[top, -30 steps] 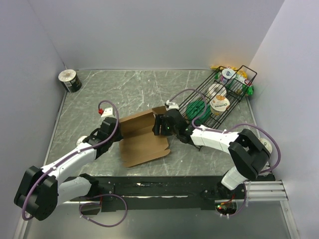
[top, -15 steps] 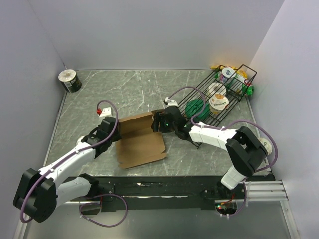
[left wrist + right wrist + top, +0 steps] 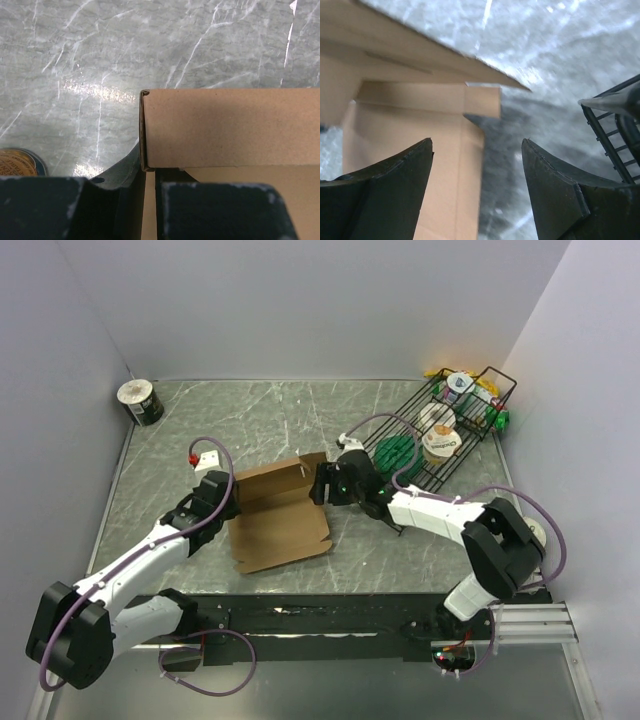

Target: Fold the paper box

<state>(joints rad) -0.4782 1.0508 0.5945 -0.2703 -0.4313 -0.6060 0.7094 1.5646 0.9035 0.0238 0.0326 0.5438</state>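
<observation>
The paper box [image 3: 278, 520] is a brown die-cut cardboard sheet lying on the table, its far flap folded up. My left gripper [image 3: 226, 496] is at its left edge. In the left wrist view the left gripper [image 3: 148, 175] is shut on a thin cardboard edge, with the raised flap [image 3: 225, 125] standing just beyond it. My right gripper [image 3: 322, 483] is at the sheet's far right corner. In the right wrist view the right gripper [image 3: 476, 145] is open above the sheet's right edge [image 3: 465, 150], holding nothing.
A black wire basket [image 3: 500, 380] with cups and packets stands at the back right, close behind my right arm; its wires show in the right wrist view [image 3: 615, 120]. A small can [image 3: 140, 402] sits in the back left corner. Walls close three sides.
The cardboard sheet has slid a little to the left with my left gripper, and its far flap stands higher. My right gripper has stayed at the far right corner.
</observation>
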